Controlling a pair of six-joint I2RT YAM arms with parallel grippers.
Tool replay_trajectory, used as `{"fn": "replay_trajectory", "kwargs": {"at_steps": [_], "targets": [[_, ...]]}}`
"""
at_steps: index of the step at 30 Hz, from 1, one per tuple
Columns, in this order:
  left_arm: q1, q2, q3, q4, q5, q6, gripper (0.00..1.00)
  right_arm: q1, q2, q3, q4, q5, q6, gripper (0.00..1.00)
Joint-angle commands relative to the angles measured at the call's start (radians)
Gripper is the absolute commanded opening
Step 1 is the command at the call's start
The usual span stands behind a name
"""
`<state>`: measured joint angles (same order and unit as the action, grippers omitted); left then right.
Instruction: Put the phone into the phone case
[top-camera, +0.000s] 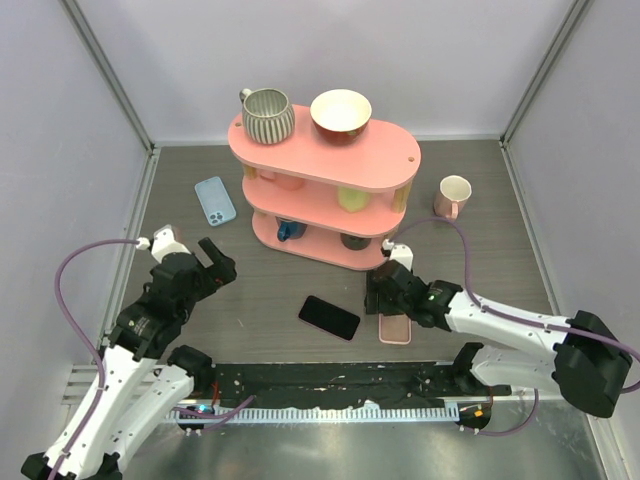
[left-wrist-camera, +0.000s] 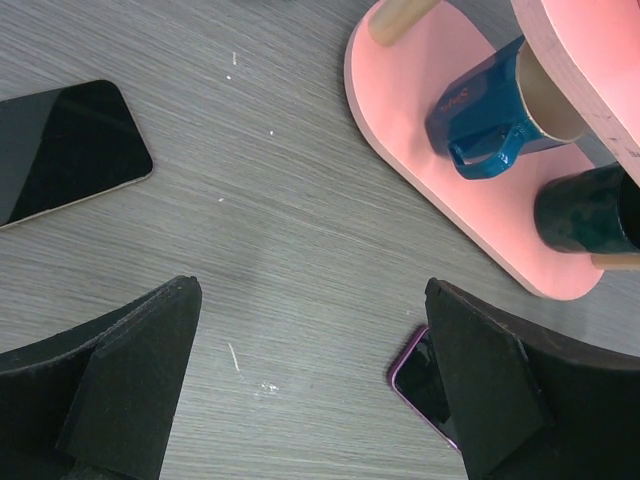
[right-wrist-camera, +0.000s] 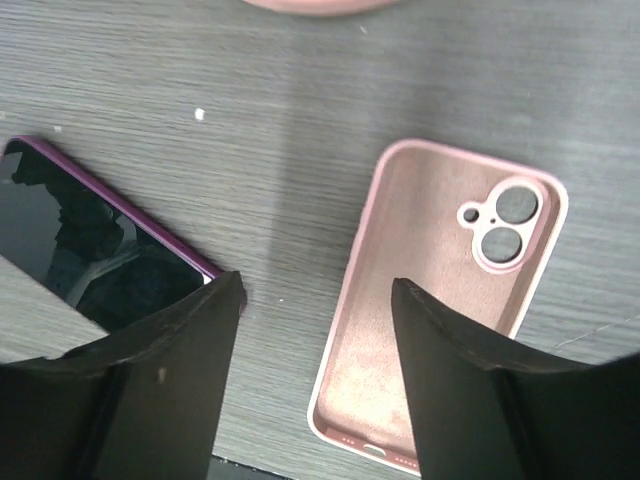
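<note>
left hand (left-wrist-camera: 312, 345) spread | right hand (right-wrist-camera: 318, 335) spread, empty | phone (right-wrist-camera: 85, 235) beside pink case (right-wrist-camera: 430, 300), seemingly apart

Left arm (top-camera: 135, 335): bent, reaching forward on the left side.
Left pincer (top-camera: 217, 259): jaws spread wide.
Right arm (top-camera: 500, 322): stretched low toward the centre.
Right pincer (right-wrist-camera: 314, 297): jaws parted, pointing down.

The top view looks down from above and behind the arms over the whole bench (top-camera: 260, 290). The left wrist view peers close past the left fingers (left-wrist-camera: 130, 380) toward the shelf (left-wrist-camera: 420, 120) foot. The right wrist view faces straight down between the right fingers (right-wrist-camera: 470, 380), nearer still, onto the case (right-wrist-camera: 430, 230). All three share the phone (top-camera: 329, 317).
</note>
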<state>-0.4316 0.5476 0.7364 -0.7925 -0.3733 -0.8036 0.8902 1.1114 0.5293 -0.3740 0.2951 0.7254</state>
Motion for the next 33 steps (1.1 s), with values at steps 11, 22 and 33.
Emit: {"fn": "replay_trajectory", "kwargs": {"at_steps": [11,22,33], "targets": [[0.005,-0.254,0.015,0.045,0.010,0.087,1.00,0.096,0.040,0.132,0.230,-0.090,-0.380,0.83],[0.004,-0.282,0.041,0.006,-0.036,0.084,1.00,0.263,0.356,0.308,0.255,-0.158,-0.635,0.85],[0.004,-0.275,0.041,0.001,-0.039,0.081,1.00,0.285,0.515,0.402,0.129,-0.180,-0.685,0.86]]}}
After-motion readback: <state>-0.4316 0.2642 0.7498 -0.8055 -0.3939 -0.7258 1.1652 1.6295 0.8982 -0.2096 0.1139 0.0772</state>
